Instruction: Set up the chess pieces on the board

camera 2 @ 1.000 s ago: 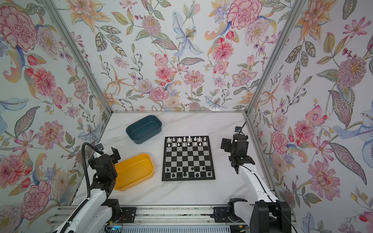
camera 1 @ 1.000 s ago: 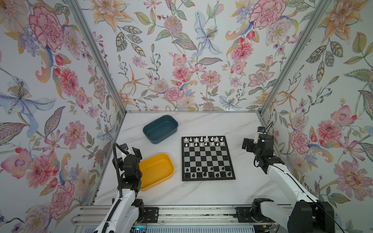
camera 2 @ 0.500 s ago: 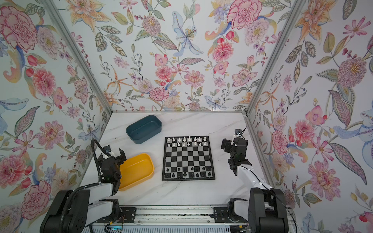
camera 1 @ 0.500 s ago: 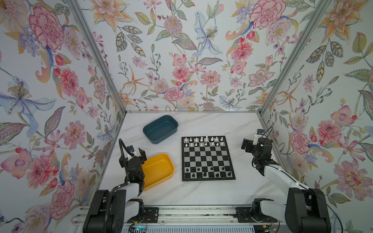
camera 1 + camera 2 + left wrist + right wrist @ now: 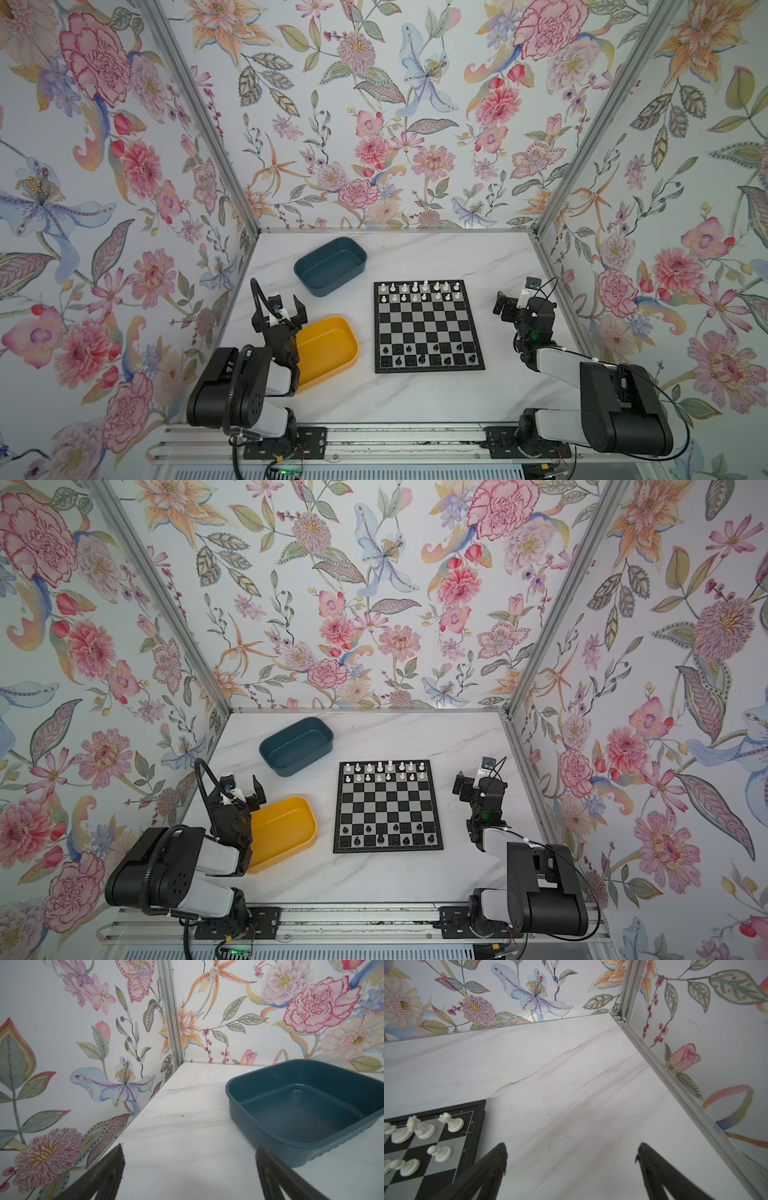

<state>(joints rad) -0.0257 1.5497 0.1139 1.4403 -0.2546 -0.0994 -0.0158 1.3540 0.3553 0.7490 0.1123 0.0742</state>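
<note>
The board [image 5: 424, 326] [image 5: 388, 808] lies flat in the middle of the marble table. White chess pieces [image 5: 419, 291] [image 5: 384, 771] fill its two far rows, and black chess pieces [image 5: 428, 354] [image 5: 388, 834] stand in its two near rows. My left gripper [image 5: 286, 305] [image 5: 241, 788] hangs open and empty left of the board, beside the yellow tray; in the left wrist view it [image 5: 189, 1147] is over bare table. My right gripper [image 5: 513, 306] [image 5: 468, 786] stands open and empty right of the board. The right wrist view shows it [image 5: 571, 1145] over bare marble, with white pieces [image 5: 450, 1122] at the board's corner [image 5: 476, 1124].
An empty teal tray [image 5: 330, 286] [image 5: 297, 766] [image 5: 270, 1138] sits at the back left of the board. An empty yellow tray [image 5: 332, 353] [image 5: 286, 833] sits near left, partly under my left arm. Flowered walls close in three sides, and a metal rail runs along the front.
Both arms have shifted at the elbows. The left gripper moved slightly toward the back, the right slightly down. Both stayed open; the pieces have not moved.
</note>
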